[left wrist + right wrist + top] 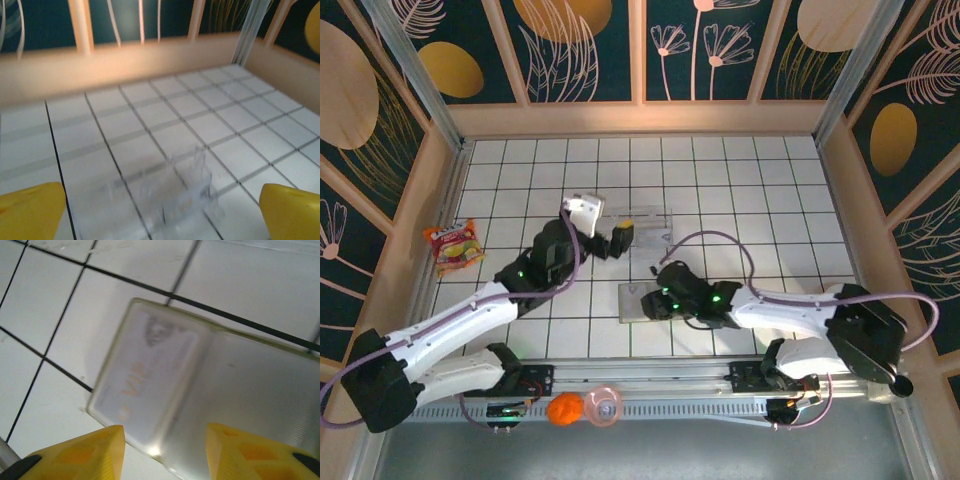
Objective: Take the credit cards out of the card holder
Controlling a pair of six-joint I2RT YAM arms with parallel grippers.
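Note:
The card holder [631,304] lies open on the tiles, its pale inside facing up. In the right wrist view its left pocket holds a pale credit card [145,380] marked VIP, while the right half of the card holder [250,385] is bare. My right gripper [649,300] [165,440] hovers just over the holder's near edge, open, with nothing between its yellow fingers. My left gripper [623,236] [162,195] stands wide open over the clear plastic tray [650,224] [200,170]. A blurred pale card-like piece [182,205] with orange marks lies in that tray.
A red and yellow snack packet [455,246] lies by the left wall. An orange ball [563,408] and a pink object [604,405] rest on the near rail between the arm bases. Wooden walls enclose the tiled floor on three sides.

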